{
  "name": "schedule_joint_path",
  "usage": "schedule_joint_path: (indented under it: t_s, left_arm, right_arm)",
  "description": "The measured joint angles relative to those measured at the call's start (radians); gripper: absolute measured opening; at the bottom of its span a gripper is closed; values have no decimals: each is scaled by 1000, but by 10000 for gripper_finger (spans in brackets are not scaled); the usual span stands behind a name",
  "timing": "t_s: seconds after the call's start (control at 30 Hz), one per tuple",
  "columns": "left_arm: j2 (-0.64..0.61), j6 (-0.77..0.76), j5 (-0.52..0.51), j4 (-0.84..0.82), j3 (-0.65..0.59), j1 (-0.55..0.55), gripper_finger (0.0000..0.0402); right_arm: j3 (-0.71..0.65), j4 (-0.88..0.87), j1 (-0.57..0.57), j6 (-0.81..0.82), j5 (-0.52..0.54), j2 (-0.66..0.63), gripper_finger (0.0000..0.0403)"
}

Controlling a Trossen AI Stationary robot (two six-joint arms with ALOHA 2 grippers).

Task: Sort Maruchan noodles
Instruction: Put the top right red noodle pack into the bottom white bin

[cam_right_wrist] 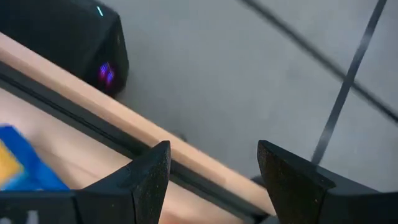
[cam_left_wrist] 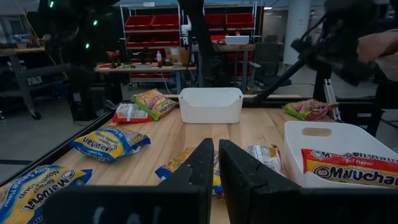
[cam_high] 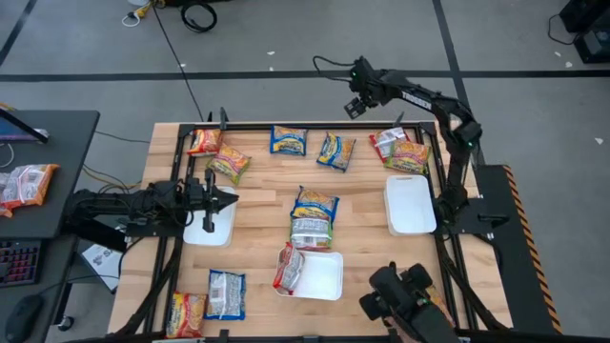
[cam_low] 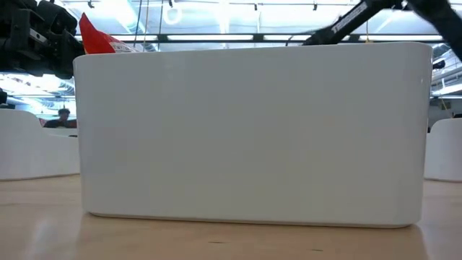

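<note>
Maruchan noodle packets lie scattered flat on the wooden table: blue-and-yellow ones (cam_high: 288, 140) (cam_high: 335, 151) at the far side, two overlapping (cam_high: 313, 217) in the middle, others at the far left (cam_high: 217, 152), far right (cam_high: 402, 150) and near left (cam_high: 208, 300). A red packet (cam_high: 289, 270) leans over the rim of the near white tray (cam_high: 326, 278). My right gripper (cam_high: 355, 103) hangs open above the table's far edge, tipped downward, with nothing between its fingers (cam_right_wrist: 152, 177). My left gripper (cam_left_wrist: 216, 168) is shut, level, over the left tray (cam_high: 212, 229).
A third white tray (cam_high: 410, 205) stands at the right. A black frame rail (cam_right_wrist: 106, 134) runs along the table's far edge, with bare floor beyond. The near tray's wall (cam_low: 253, 130) fills the low view. One packet (cam_high: 27, 186) lies on a side desk off the table.
</note>
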Motion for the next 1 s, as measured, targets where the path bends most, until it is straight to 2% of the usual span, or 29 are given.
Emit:
schedule_joint_path:
  t_s: [0.17, 0.3, 0.43, 0.57, 0.73, 0.87, 1.0]
  left_arm:
    - [0, 0, 0, 0, 0, 0, 32]
    - [0, 0, 0, 0, 0, 0, 32]
    - [0, 0, 0, 0, 0, 0, 32]
    - [0, 0, 0, 0, 0, 0, 32]
    - [0, 0, 0, 0, 0, 0, 32]
    - [0, 0, 0, 0, 0, 0, 32]
    - [0, 0, 0, 0, 0, 0, 32]
  right_arm:
    - [12, -156, -13, 9, 1, 80, 247]
    - [12, -270, 10, 28, 65, 87, 247]
    - [10, -365, 47, 50, 80, 87, 247]
    - [-45, -382, 69, 50, 65, 87, 247]
    - [-139, -294, 60, 62, 52, 88, 241]
    - [-194, -254, 44, 62, 31, 88, 213]
    - [-230, -244, 41, 62, 39, 88, 154]
